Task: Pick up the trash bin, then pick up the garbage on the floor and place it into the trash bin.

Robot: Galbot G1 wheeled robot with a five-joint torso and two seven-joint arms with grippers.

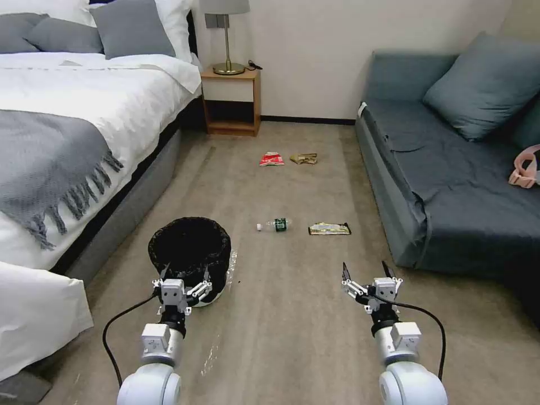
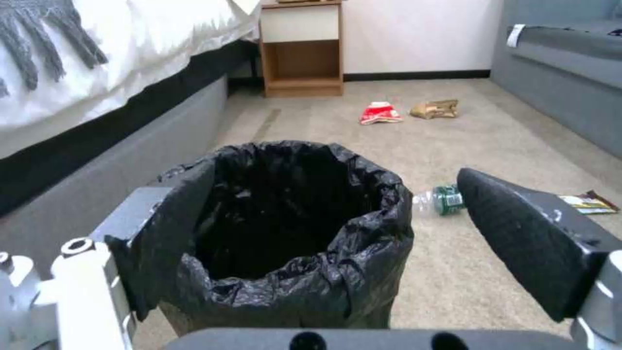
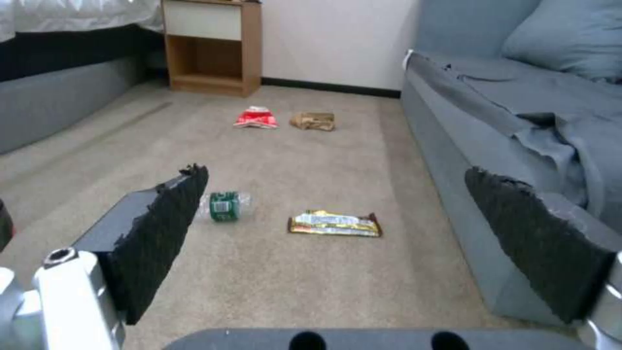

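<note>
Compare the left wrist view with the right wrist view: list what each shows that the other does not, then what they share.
Left wrist view alone: the trash bin with its black bag, straddled by the open left gripper, and the bed's white cover with a grey fringed throw.
Right wrist view alone: the open right gripper above bare carpet, and the sofa's blue cushion.
Both: the bottle, yellow-black wrapper, red-white snack bag, brown paper wad and wooden nightstand.

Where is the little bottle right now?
The bottle lies on the carpet mid-floor, between the trash bin and the yellow wrapper.
</note>
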